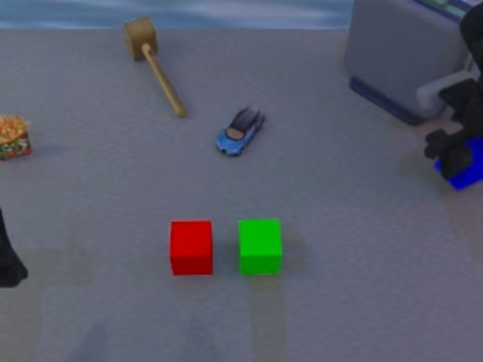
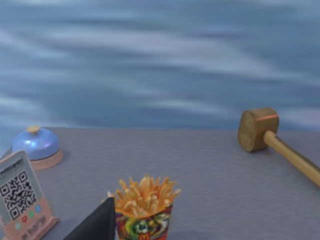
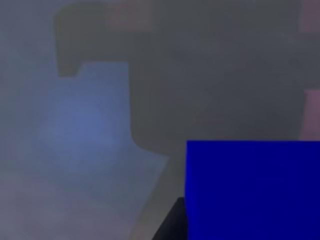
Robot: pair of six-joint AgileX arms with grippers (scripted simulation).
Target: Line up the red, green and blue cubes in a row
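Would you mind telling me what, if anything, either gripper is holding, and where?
The right gripper holds the deep blue cube. The left gripper holds nothing visible.

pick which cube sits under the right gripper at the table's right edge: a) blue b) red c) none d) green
A: the blue cube lies at the table's right edge, partly hidden by the right gripper, while the red cube and green cube sit side by side near the middle.

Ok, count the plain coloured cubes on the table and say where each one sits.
3. The red cube and green cube sit side by side, apart, front centre. The blue cube is at the right edge, partly hidden under the right gripper.
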